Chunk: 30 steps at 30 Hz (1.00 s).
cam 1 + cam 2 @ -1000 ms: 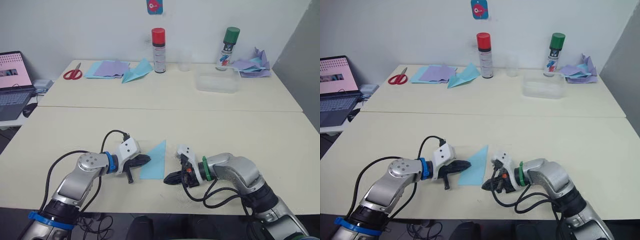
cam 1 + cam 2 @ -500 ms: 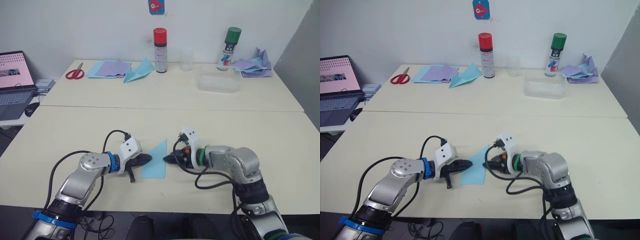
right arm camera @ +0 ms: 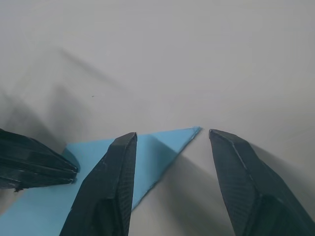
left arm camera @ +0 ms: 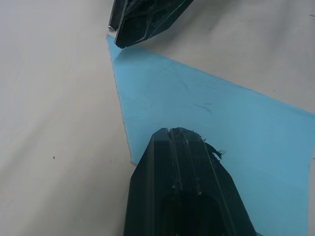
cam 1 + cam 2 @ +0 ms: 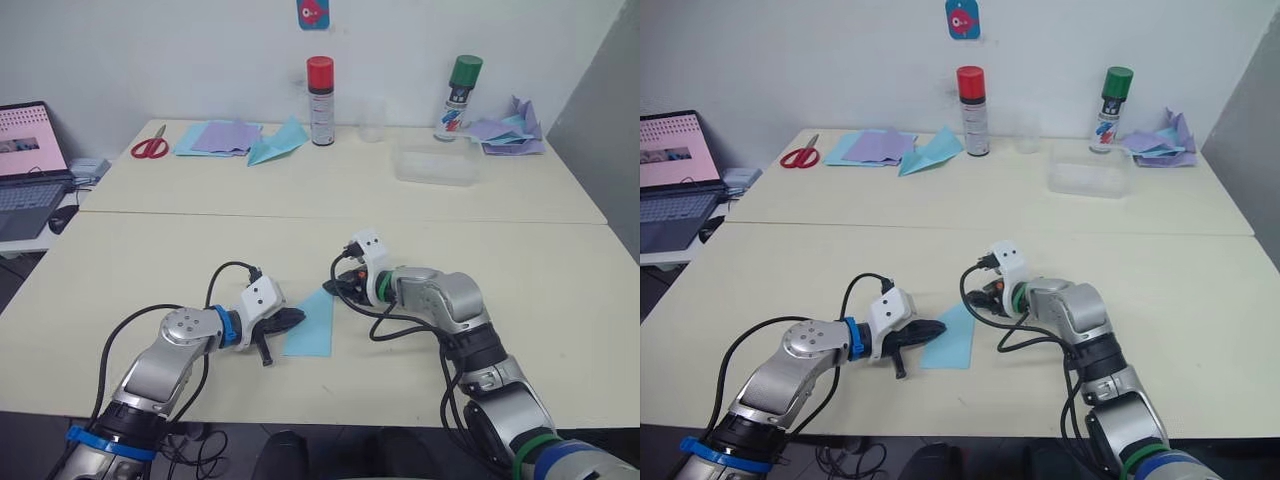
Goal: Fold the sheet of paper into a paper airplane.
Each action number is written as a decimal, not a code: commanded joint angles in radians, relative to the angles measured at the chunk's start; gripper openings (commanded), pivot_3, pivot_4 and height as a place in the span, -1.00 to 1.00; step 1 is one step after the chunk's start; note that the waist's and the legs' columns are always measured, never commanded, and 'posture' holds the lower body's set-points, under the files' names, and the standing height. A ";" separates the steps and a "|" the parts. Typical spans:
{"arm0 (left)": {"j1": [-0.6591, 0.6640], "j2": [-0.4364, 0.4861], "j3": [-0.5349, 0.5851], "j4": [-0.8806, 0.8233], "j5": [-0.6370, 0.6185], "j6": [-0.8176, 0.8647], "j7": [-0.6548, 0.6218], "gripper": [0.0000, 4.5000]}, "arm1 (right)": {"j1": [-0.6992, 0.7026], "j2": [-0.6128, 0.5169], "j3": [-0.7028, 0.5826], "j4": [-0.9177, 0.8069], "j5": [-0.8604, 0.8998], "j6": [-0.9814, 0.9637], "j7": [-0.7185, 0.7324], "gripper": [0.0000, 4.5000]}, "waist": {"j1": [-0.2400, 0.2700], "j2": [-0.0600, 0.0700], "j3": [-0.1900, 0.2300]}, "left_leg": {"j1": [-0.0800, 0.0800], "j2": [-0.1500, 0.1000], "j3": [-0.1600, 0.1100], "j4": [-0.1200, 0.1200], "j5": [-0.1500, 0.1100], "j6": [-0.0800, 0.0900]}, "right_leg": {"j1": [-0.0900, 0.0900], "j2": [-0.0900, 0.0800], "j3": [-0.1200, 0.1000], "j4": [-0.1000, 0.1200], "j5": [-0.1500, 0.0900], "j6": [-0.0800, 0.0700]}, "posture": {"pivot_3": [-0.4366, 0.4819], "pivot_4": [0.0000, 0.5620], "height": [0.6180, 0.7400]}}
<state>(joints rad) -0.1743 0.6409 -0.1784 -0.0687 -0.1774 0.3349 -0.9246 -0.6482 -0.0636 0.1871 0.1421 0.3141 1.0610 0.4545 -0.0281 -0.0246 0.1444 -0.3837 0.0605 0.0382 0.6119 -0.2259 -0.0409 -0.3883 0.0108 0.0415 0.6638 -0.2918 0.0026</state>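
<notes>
The left claw (image 5: 287,321) is pinched flat and presses one side of the sheet of paper (image 5: 312,325), which lies on the worktop (image 5: 150,260). The right claw (image 3: 170,147) stands wide around its pointed tip. A clumsy pinch could crumple or drag the thin paper.
</notes>
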 commanded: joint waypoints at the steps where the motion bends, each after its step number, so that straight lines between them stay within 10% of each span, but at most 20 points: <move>1: 0.039 -0.005 -0.042 0.062 0.055 0.039 0.033 -1.00 | 0.003 0.044 0.025 -0.025 0.042 0.059 0.023 0.07 | 0.000 0.000 0.000 | 0.000 0.000 0.000 0.000 0.000 0.000 | 0.000 0.000 0.000 0.000 0.000 0.000 | -0.05 -0.47 1.00; 16: 0.044 -0.009 -0.034 0.061 0.060 0.039 0.039 -1.00 | -0.005 0.106 -0.092 -0.042 0.123 0.196 0.004 0.07 | -0.001 0.001 0.000 | -0.001 0.000 0.000 -0.002 0.000 0.000 | -0.001 0.000 0.000 -0.001 0.000 0.000 | -0.05 -0.47 1.00; 30: 0.035 -0.021 -0.044 0.075 0.058 0.033 0.031 -1.00 | 0.086 -0.086 -0.167 -0.420 0.319 0.553 -0.060 0.07 | 0.003 0.004 0.002 | -0.009 0.000 -0.001 -0.001 0.000 0.000 | -0.001 -0.002 -0.004 -0.001 0.001 0.002 | -0.05 -0.47 1.00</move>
<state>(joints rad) -0.1654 0.6273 -0.1685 -0.0815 -0.1775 0.3243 -0.9231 -0.5611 -0.1422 0.0248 -0.1983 0.5747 1.6035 0.4209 -0.0249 -0.0209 0.1465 -0.3934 0.0604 0.0372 0.6105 -0.2258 -0.0407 -0.3899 0.0090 0.0376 0.6622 -0.2909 0.0043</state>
